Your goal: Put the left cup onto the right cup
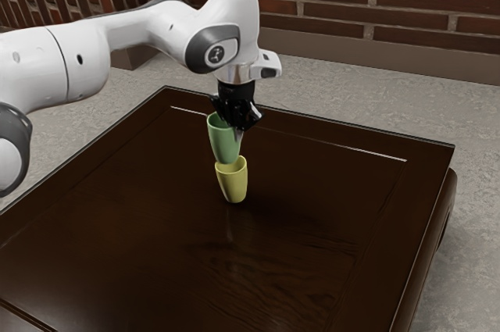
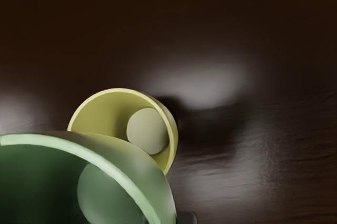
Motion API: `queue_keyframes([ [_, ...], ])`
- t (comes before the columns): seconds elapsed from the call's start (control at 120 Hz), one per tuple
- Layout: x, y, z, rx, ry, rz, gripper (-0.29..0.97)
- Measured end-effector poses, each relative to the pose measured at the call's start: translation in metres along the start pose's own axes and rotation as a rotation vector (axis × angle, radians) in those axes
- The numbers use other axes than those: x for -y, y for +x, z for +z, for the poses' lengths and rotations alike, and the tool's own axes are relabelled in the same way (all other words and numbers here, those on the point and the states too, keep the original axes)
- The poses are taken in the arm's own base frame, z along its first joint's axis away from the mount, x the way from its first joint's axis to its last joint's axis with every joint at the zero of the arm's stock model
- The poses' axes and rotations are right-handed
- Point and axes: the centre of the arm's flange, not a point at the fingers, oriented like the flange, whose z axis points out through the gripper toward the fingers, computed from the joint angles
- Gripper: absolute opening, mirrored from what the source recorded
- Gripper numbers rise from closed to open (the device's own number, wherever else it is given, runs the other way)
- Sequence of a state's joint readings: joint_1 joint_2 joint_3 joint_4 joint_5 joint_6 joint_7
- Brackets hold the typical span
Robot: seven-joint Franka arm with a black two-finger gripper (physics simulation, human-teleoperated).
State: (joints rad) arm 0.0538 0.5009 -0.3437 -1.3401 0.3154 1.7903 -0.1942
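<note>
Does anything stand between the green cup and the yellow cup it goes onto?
Nothing visible does. The gripper holds the green cup by its rim, with its base at the yellow cup's open mouth. In the wrist view the yellow cup's inside is bare down to its bottom.

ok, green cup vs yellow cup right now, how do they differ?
Colour: the green cup is green, while the yellow cup is pale yellow.
Support: the green cup hangs from the gripper, pinched at its rim. The yellow cup stands on the table.
Height: the green cup is the upper one, its base at the yellow cup's mouth.
Shared: both are handleless tapered cups with their mouths up.
</note>
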Motion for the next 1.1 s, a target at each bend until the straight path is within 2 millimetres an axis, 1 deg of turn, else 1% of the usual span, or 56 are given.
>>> queue_keyframes([
  [0.067, 0.001, 0.003, 0.005, 0.002, 0.0, -0.005, -0.1],
  [0.242, 0.005, 0.009, 0.005, -0.01, 0.011, -0.017, -0.1],
  [0.467, 0.005, 0.016, 0.031, 0.02, 0.004, -0.021, -0.1],
  [0.575, 0.004, 0.018, 0.041, 0.032, 0.002, -0.021, -0.11],
  [0.658, 0.004, 0.02, 0.044, 0.034, -0.004, -0.023, 0.07],
  [0.75, 0.006, 0.021, 0.042, 0.031, -0.004, -0.025, 0.28],
  [0.858, 0.008, 0.021, 0.041, 0.031, -0.003, -0.026, 0.44],
  [0.892, 0.009, 0.02, 0.035, 0.025, -0.003, -0.026, 0.47],
  [0.917, 0.009, 0.018, 0.025, 0.013, 0.0, -0.027, 0.5],
  [0.967, 0.01, 0.012, 0.001, -0.013, 0.005, -0.03, 0.53],
  [1.058, 0.012, -0.009, -0.048, -0.051, 0.012, -0.039, 0.59],
  [1.083, 0.014, -0.015, -0.063, -0.062, 0.013, -0.045, 0.6],
  [1.1, 0.019, -0.019, -0.071, -0.064, 0.012, -0.057, 0.6],
])
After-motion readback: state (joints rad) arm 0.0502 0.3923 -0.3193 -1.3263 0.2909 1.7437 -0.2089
